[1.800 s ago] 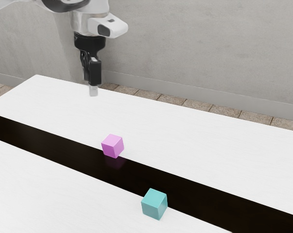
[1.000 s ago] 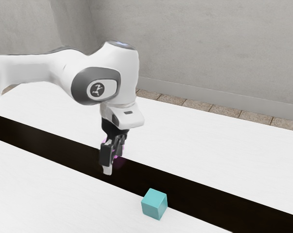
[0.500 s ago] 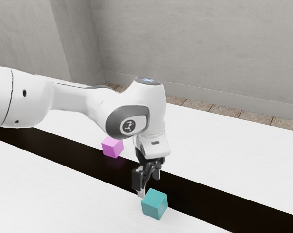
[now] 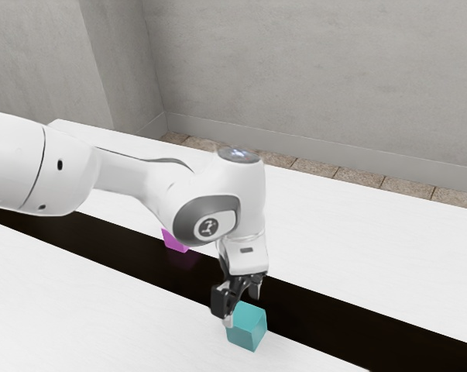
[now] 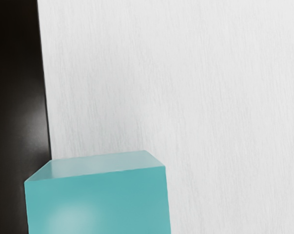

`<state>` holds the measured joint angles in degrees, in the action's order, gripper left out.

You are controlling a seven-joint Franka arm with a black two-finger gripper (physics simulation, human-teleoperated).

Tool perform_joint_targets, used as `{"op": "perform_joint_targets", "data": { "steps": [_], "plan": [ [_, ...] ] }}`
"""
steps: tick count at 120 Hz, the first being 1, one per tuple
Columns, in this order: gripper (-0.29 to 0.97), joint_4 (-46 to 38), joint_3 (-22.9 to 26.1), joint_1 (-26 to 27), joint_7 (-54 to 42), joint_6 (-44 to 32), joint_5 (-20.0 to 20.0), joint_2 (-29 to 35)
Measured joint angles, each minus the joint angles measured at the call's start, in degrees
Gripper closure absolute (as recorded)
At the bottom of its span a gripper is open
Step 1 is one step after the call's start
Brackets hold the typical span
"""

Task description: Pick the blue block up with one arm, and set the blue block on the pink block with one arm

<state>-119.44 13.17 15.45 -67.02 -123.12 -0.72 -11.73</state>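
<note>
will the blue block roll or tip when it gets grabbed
Probably not: the blue block is a cube resting flat on the table, so it should stay put. Its flat opposite faces likely suit a pinch. The smooth, glossy surface might slip a little.

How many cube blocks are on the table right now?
2. The teal-blue cube block sits at the black strip's near edge, under the gripper. The pink cube block lies farther along the strip, mostly hidden behind the arm.

Bright, even, soft light; faint shadows.
</note>
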Motion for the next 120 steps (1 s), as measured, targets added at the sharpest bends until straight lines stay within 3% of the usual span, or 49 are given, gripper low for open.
{"op": "perform_joint_targets", "data": {
  "steps": [107, 120],
  "plan": [
    [0.0, 0.5, -0.2, -1.6, -3.1, -6.0, -0.1, -8.3],
    [0.1, 0.5, -0.2, -1.6, -3.3, -6.4, -0.4, -8.3]
  ]
}}
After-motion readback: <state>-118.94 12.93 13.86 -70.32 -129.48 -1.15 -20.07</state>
